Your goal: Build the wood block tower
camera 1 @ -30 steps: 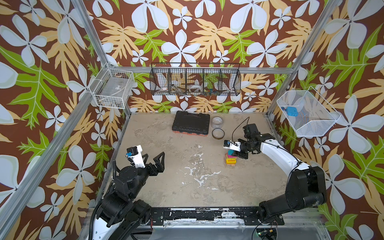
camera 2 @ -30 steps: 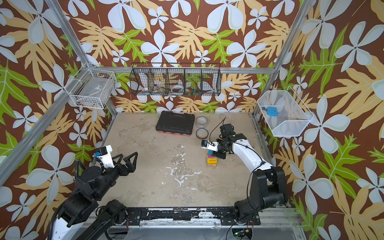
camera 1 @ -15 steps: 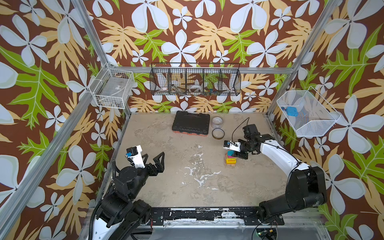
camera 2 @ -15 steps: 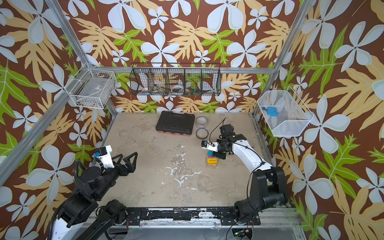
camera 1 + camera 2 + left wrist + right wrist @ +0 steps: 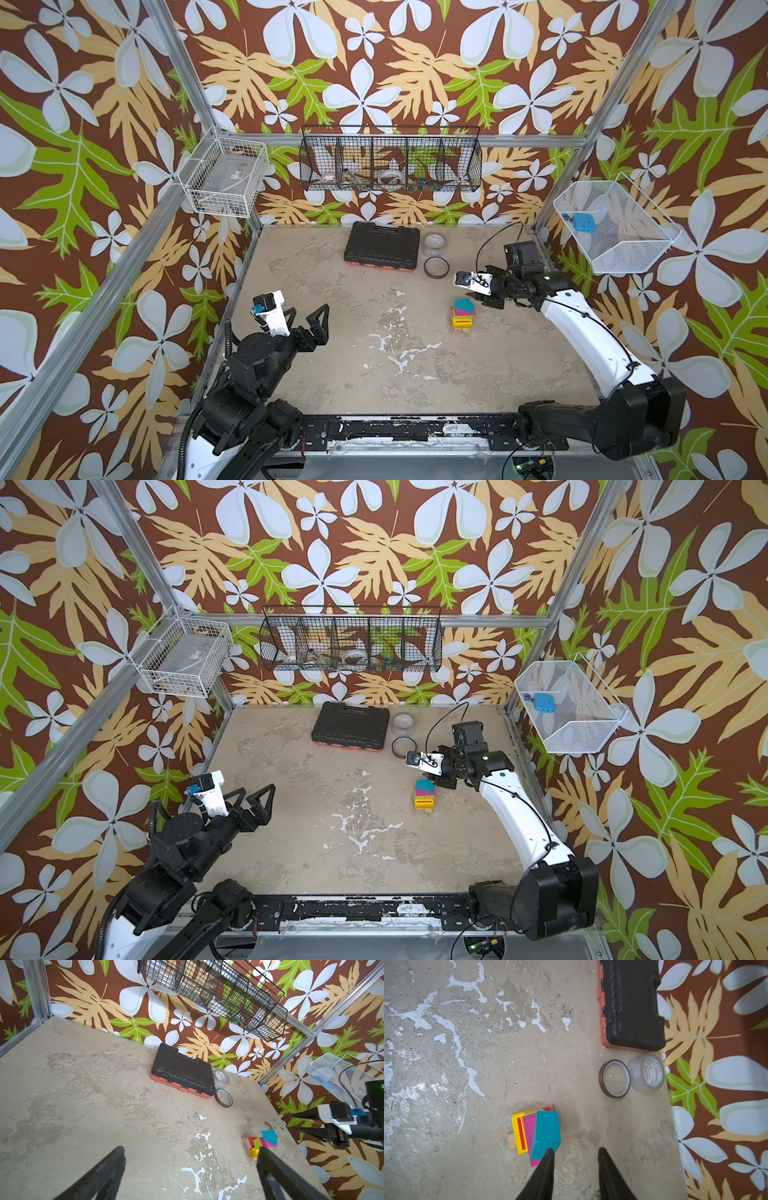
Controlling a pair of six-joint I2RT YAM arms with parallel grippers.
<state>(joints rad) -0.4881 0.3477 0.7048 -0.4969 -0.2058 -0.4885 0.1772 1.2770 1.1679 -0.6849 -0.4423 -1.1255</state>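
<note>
Your table [image 5: 374,374] showed nothing more to stack, your left gripper [image 5: 190,1149] hung wide open, and your right gripper [image 5: 575,1149] stood apart-jawed, empty, just beside the right-side tower [image 5: 462,316], seemingly finished, teal wedge [image 5: 547,1130] topmost.

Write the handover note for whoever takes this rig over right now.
Left gripper: open, empty, at the near left, away from the tower.
Right gripper: jaws apart, nothing between them, close beside the tower.
Tower: on the table's right side, teal wedge on top, magenta block, striped yellow brick, wood base below.
Done: stack stands; no loose blocks in view.
Left: probably only backing the right gripper off without nudging the wedge.
</note>
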